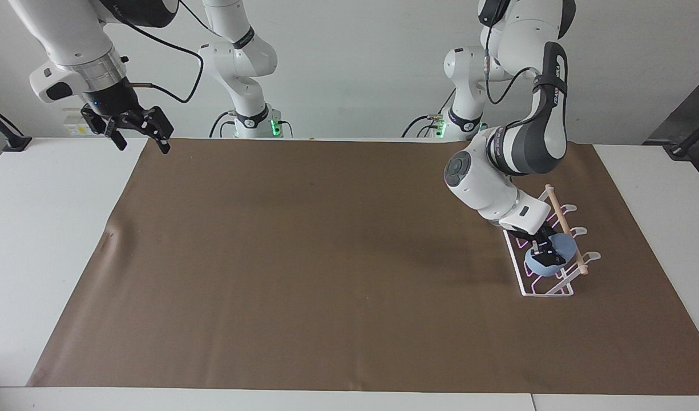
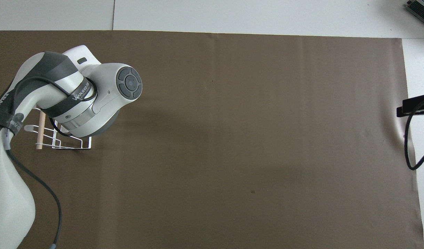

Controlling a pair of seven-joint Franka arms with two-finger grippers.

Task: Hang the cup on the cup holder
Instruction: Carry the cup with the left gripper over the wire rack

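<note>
Light blue plastic sits pinched between the dark fingers of the left gripper [image 1: 543, 255]: the cup [image 1: 549, 257], tipped on its side, is down among the slanted prongs of the cup holder [image 1: 546, 292] and just below its wooden dowel [image 1: 563, 227]. Whether a prong has entered the cup's mouth cannot be told. The holder stands on the brown mat [image 1: 326, 257] toward the left arm's end of the worktop; in the facing view it lies at about three o'clock from the mat's middle.

The step in hand looks like seating the cup on a prong. The next move probably calls for letting it settle, then spreading the fingers and drawing back along the prong's slant without snagging wire or dowel.

From the fingers outward, the wrist slopes down toward four o'clock, the forearm folds back over the rack, hiding the cup in the overhead view. The right gripper [image 1: 137, 130] waits, fingers spread, over the mat's corner near its own base.
</note>
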